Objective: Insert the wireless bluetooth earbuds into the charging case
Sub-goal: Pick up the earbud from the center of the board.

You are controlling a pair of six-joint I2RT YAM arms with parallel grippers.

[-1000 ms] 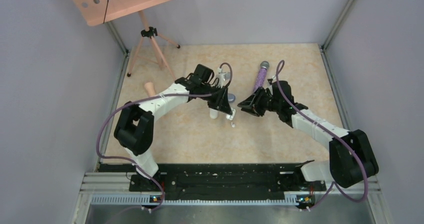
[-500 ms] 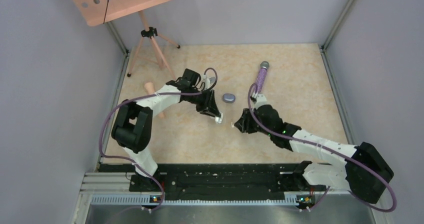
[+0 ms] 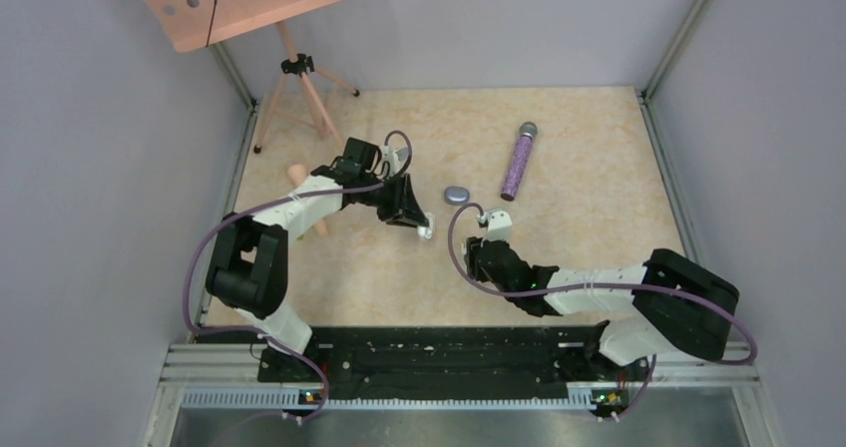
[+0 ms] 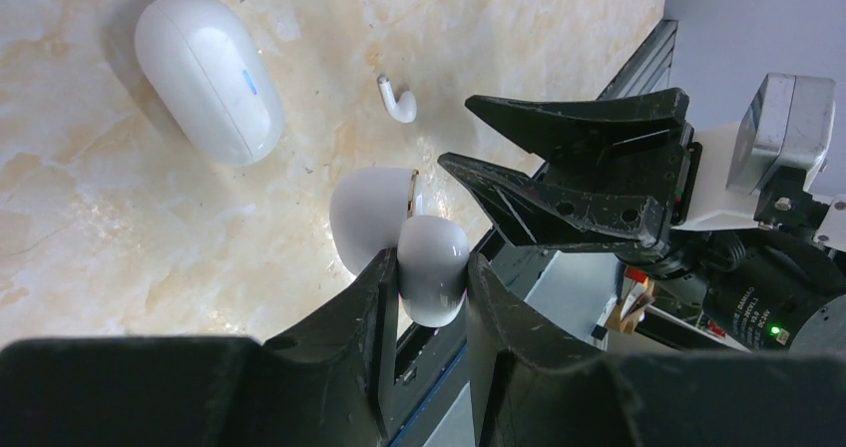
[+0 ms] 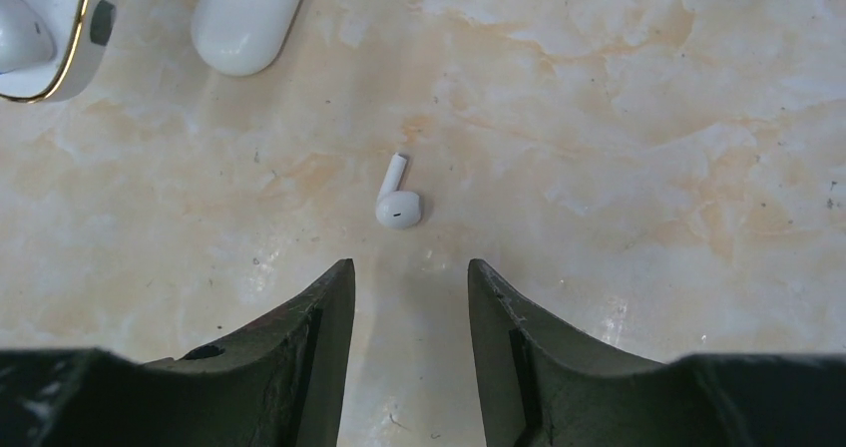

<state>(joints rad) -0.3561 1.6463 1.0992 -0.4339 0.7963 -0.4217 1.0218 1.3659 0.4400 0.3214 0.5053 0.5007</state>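
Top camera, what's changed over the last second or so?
The right gripper swung away from the purple microphone, back toward the bases, and now points, open, at a loose white earbud on the table. The left gripper drew left and slightly nearer, shut on the open charging case throughout. Nothing was picked up or released. The microphone and the closed case stayed put.

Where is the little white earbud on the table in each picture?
Top external: too small to pick out.
Left wrist: earbud upper middle, right of the closed white case.
Right wrist: centre, just ahead of the right fingers.
Shared landmark: the closed white case with its blue light, on the earbud's left in both wrist views.
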